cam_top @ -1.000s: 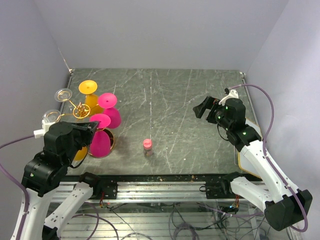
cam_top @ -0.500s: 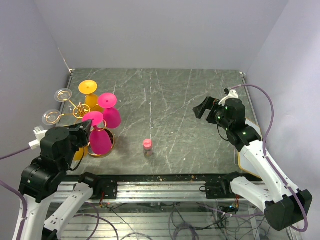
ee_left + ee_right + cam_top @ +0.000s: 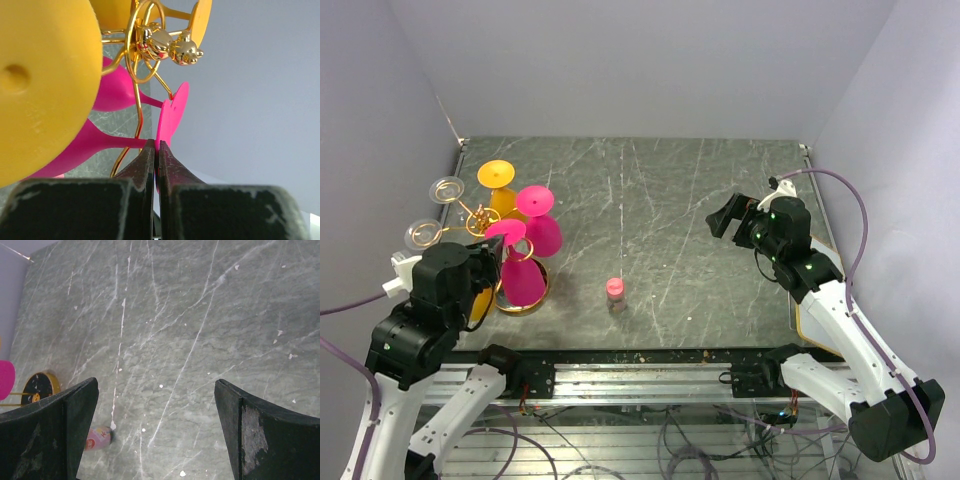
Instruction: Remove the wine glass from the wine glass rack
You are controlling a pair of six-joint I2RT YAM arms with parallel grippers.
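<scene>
The gold wire wine glass rack (image 3: 478,217) stands at the table's left and holds pink, yellow and clear glasses upside down. My left gripper (image 3: 492,258) is at the rack's near side. In the left wrist view the gripper (image 3: 157,146) is shut on the rim of the near pink wine glass's foot (image 3: 172,112). The glass's stem (image 3: 115,142) runs left to its bowl (image 3: 523,282). A gold ring arm (image 3: 145,47) and a yellow glass's foot fill that view. My right gripper (image 3: 725,216) is open and empty over the table's right half, its jaws wide apart in its wrist view (image 3: 155,430).
A second pink glass (image 3: 544,233), two yellow glasses (image 3: 498,176) and two clear glasses (image 3: 447,187) hang on the rack's other arms. A small pink bottle (image 3: 615,291) stands near the table's front middle, and also shows in the right wrist view (image 3: 97,437). The rack's round base (image 3: 41,385) is visible there.
My left gripper has moved slightly toward the far left, and the near pink glass's foot has shifted left with it. The right arm has not moved.
</scene>
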